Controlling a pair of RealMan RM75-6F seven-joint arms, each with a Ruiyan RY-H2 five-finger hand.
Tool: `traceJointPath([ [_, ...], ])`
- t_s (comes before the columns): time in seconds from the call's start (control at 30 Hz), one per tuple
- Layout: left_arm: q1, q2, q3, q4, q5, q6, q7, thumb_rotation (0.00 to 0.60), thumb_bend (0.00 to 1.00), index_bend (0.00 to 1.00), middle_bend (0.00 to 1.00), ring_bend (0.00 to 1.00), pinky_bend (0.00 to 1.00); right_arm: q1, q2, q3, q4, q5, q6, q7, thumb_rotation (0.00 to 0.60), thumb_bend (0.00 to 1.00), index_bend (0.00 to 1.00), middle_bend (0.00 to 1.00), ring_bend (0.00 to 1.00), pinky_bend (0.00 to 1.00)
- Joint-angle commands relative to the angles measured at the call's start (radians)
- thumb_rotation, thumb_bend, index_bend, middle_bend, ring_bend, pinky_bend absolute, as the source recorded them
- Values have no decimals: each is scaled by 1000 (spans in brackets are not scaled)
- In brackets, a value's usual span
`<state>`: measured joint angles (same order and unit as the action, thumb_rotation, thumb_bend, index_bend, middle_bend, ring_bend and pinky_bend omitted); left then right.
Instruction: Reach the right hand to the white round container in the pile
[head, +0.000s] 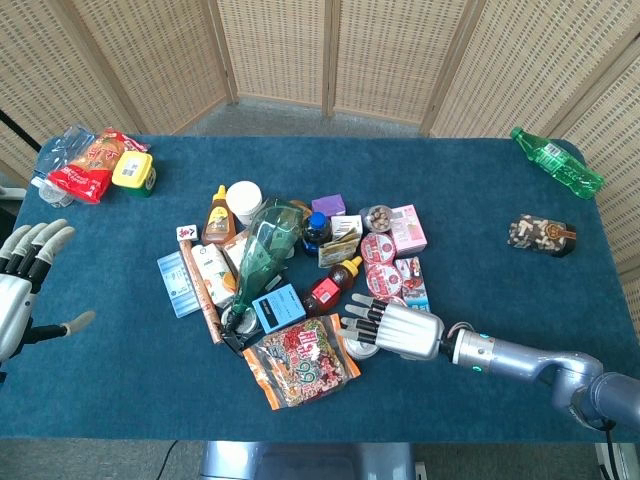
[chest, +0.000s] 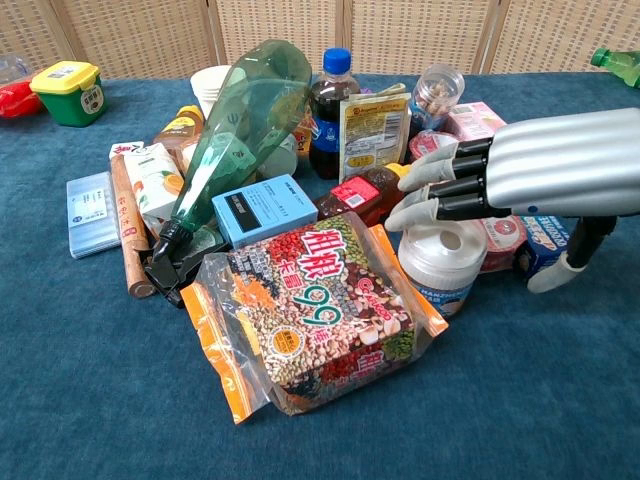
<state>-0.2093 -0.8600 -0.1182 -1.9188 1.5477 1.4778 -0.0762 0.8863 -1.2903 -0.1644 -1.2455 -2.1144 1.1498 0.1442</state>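
Observation:
The white round container (chest: 440, 262) stands at the pile's near right corner, beside the bag of mixed grains (chest: 318, 312). In the head view the white round container (head: 364, 346) is mostly covered by my right hand (head: 392, 327). My right hand (chest: 500, 178) hovers just above its lid, fingers stretched flat and apart toward the pile, thumb hanging down on the right, holding nothing. Whether the fingers touch the lid is unclear. My left hand (head: 22, 285) is open at the table's far left edge, away from the pile.
The pile holds a green plastic bottle (head: 266, 250), a blue box (head: 278, 306), a red sauce bottle (head: 331, 285), pink tubs (head: 381, 262) and another white jar (head: 243, 199). Snack bags (head: 88, 162) lie far left; a green bottle (head: 556, 162) and nut jar (head: 541, 234) far right.

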Motion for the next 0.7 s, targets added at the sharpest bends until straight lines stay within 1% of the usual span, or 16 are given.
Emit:
traceJointPath([
  [0.03,0,0,0,1,-1,-1,-1,600,0,71,0,0,0,3,-5,-4,0,4,-1,-7,600,0,52,0,0,0],
  [0.07,0,0,0,1,-1,-1,-1,600,0,71,0,0,0,3,-7,-5,4,3,4,-10,600,0,117,3,0,0],
  [0.13,0,-1,-1,3,-2,-1,-1,600,0,71,0,0,0,0,-16,-9,19,-4,21,-16,600,0,240,70,0,0],
  [0.17,-1,-1,-1,3,-3,-1,-1,600,0,71,0,0,0,-1,-20,-11,27,-7,29,-19,600,0,300,143,0,5],
  [0.23,-1,-1,-1,4,-4,-4,-1,600,0,71,0,0,0,-5,-32,-16,44,-14,51,-23,600,0,380,300,3,46],
  [0.3,-2,-2,-1,5,-5,-5,0,600,0,71,0,0,0,-9,-40,-19,56,-17,66,-26,600,0,461,437,42,128],
  [0.37,-3,-3,-1,5,-5,-6,1,600,0,71,0,0,0,-12,-47,-21,65,-20,84,-30,600,0,523,517,108,185],
  [0.43,-3,-4,-1,5,-5,-6,1,600,0,71,0,0,0,-15,-43,-21,60,-17,98,-31,600,0,553,552,157,218],
  [0.5,-4,-5,-1,5,-5,-7,0,600,0,71,0,0,0,-15,-29,-20,43,-16,109,-40,600,0,560,560,173,233],
  [0.7,-5,-5,1,8,-1,-10,-8,600,0,71,0,0,0,-13,49,-14,-59,-14,125,-89,600,0,567,569,181,256],
])
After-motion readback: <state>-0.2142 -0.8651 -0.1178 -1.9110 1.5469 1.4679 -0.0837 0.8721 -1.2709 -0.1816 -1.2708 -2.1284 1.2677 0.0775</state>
